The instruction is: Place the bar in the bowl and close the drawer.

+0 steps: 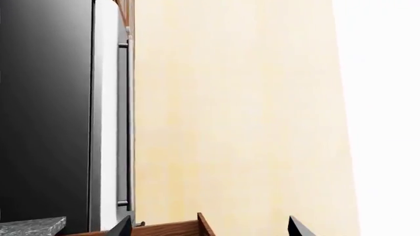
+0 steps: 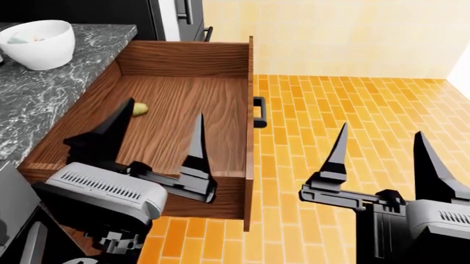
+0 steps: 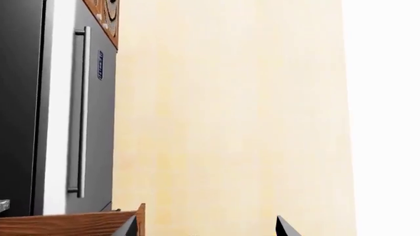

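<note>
My left gripper (image 2: 158,137) and right gripper (image 2: 382,157) spread wide, empty. The drawer (image 2: 184,104) stands open at centre; the bowl (image 2: 38,44) sits upper left.

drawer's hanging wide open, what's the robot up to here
Nothing is held yet. The drawer stands pulled out from under the dark marble counter, with a small yellowish item lying on its floor near the left wall. The left hand hovers open above the drawer, and the right hand is open over the orange tiled floor. The white bowl sits on the counter; something pale shows inside it, too unclear to identify.
</note>
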You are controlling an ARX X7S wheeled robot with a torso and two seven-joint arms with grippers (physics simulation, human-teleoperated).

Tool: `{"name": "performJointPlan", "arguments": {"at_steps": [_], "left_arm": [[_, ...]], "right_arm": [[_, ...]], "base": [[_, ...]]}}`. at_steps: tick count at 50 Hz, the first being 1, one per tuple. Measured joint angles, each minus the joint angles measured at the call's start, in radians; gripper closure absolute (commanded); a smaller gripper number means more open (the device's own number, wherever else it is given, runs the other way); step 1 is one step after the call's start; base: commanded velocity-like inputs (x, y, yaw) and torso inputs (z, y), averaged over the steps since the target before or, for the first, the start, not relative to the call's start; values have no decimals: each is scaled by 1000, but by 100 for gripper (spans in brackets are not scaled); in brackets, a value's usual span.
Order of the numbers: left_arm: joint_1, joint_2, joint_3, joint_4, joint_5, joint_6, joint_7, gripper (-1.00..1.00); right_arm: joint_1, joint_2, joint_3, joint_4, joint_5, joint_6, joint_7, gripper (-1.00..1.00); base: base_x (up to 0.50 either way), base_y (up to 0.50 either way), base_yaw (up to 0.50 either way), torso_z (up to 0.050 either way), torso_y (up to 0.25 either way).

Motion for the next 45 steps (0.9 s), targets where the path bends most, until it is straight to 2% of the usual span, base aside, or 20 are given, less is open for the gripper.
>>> {"name": "performJointPlan", "arguments": {"at_steps": [45], "left_arm": [[35,-30,-21,6,-35,22,-1,-100]], "right_arm": [[104,-34,-67,-31,2,152,11,-100]], "base": [[8,-161,0,0,0]]}}
